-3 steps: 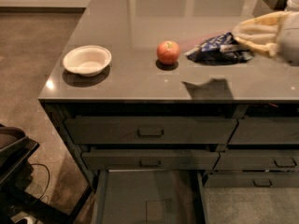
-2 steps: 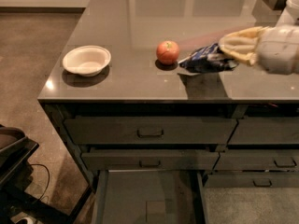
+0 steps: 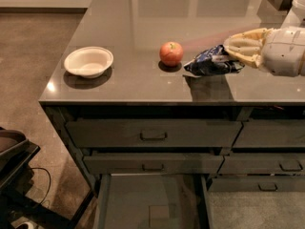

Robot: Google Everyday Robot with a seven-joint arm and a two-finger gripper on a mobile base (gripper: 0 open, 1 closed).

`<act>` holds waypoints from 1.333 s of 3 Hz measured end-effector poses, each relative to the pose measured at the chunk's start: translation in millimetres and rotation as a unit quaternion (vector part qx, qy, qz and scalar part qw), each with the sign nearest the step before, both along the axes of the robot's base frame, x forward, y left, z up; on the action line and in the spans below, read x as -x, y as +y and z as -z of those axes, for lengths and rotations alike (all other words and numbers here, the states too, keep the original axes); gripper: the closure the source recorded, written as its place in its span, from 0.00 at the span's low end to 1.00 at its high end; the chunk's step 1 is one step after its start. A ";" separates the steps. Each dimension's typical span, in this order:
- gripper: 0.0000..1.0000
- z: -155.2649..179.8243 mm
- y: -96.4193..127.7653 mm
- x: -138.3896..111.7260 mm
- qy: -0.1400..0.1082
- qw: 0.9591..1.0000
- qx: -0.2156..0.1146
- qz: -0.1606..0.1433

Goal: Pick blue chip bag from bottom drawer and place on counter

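Camera view: the gripper (image 3: 234,51) reaches in from the right over the counter (image 3: 143,13). Its tan fingers (image 3: 248,44) look to be opening at the right end of the bag (image 3: 212,61), though the gap itself is partly hidden behind them, so that is a judgement. The bag stretches leftward from the fingertips, low over the counter with its shadow right below. I cannot tell whether its underside touches the surface.

The apple (image 3: 171,53) sits just beyond the bag's far end from the fingers, close but apart. The bowl (image 3: 88,61) lies well further that way. Below and to the left of the fingers the drawer (image 3: 152,202) stands pulled out, its floor bare.

The bag should handle as light, soft and crinkly — foil that gives under pressure and slides easily between smooth pads. Its contents are brittle, so a hard squeeze on the middle would likely crush them. The sealed end seam is the better hold — flat, thin and stiff enough to clamp.
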State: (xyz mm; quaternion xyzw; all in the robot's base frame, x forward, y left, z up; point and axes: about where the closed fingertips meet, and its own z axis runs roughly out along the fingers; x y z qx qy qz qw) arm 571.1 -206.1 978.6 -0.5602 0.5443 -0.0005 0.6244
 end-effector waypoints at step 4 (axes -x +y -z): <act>0.00 0.0 0.1 0.0 0.000 1.000 0.000 0.000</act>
